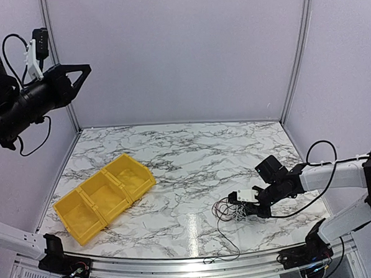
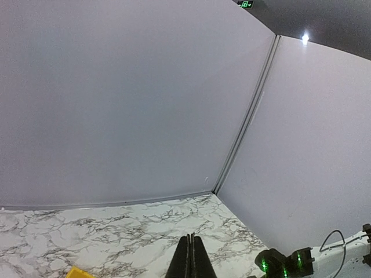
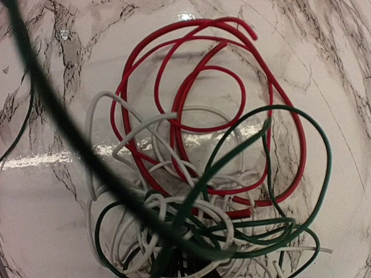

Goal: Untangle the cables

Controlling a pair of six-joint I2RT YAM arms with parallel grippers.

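Observation:
The cables (image 1: pixel 229 209) lie in a palm-sized tangle on the marble table, front right. Close up in the right wrist view they are red loops (image 3: pixel 197 75), white strands (image 3: pixel 98 110) and dark green wires (image 3: pixel 316 139) crossing one another. My right gripper (image 1: pixel 240 211) is low, right at the tangle's right side. Its fingers are buried under the wires at the bottom of the wrist view, so their gap does not show. My left gripper (image 1: pixel 85 69) hangs high at the far left, away from the cables, its fingers (image 2: pixel 185 258) pressed together on nothing.
A yellow three-compartment bin (image 1: pixel 104 196) sits at the front left of the table. One thin strand (image 1: pixel 223 249) trails from the tangle toward the front rail. Grey walls enclose the back and both sides.

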